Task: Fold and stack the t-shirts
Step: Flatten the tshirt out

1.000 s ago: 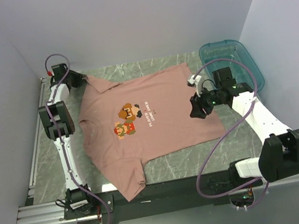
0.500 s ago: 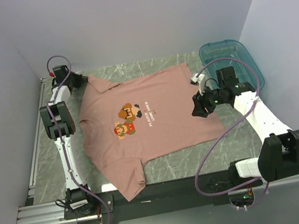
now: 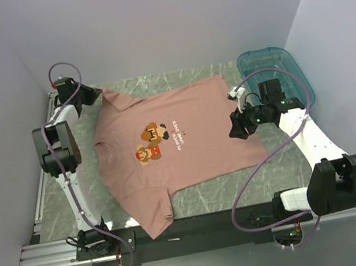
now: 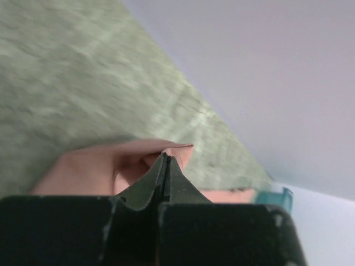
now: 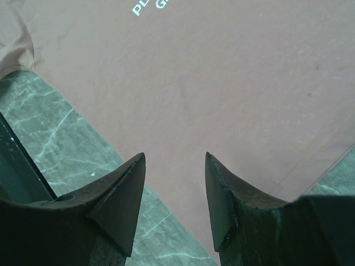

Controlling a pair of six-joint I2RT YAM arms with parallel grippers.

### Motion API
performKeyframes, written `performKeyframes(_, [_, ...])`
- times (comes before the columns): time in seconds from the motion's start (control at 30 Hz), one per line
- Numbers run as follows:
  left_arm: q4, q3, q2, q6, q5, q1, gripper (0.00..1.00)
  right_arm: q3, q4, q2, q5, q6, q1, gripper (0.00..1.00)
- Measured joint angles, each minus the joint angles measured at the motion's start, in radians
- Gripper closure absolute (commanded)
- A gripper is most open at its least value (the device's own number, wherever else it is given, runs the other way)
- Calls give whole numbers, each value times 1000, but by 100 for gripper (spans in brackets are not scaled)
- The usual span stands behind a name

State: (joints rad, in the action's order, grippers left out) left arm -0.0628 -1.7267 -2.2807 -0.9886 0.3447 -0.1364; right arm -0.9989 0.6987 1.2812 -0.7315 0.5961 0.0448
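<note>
Top external view, starting on my left: the left gripper [image 3: 91, 94] is way out at the far left corner of the table [image 3: 222, 190]. It's clamped onto the sleeve tip of the t-shirt [image 3: 180, 146]. The left wrist cam backs that up. The fingers [image 4: 150, 185] are pressed together with a fold of pink fabric [image 4: 100, 166] pinched between them and poking out past the tips. Bare green tabletop [image 4: 66, 72] lies beyond that.

The shirt itself is spread flat, print up, between my two grippers. Its near sleeve hangs over the table's front edge.

The right gripper [image 3: 235, 127] hovers over the shirt's right-hand edge, with the teal tub [image 3: 273, 66] behind it and off to its right. On the right wrist cam the jaws are spread wide apart, holding nothing, with plain pink cloth [image 5: 222, 83] directly under them and white lettering [image 5: 145, 6] further ahead.
</note>
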Motion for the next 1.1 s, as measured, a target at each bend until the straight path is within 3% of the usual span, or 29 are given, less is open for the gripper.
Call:
performKeyframes(0.2, [-74, 160, 201, 25, 10, 0, 100, 0, 1, 0, 0, 0, -3, 46])
performKeyframes(0.4, [-110, 341, 301, 35, 10, -3, 100, -37, 12, 50, 11, -19, -4, 46])
performKeyframes(0.7, [-117, 602, 530, 36, -1, -18, 100, -510, 45, 522, 100, -106, 8, 54])
performKeyframes(0.83, [-120, 687, 667, 34, -1, -31, 100, -644, 43, 719, 157, -156, 42, 55])
performKeyframes(1.1, [-166, 857, 816, -19, 30, -44, 100, -651, 98, 757, 103, -145, 170, 54])
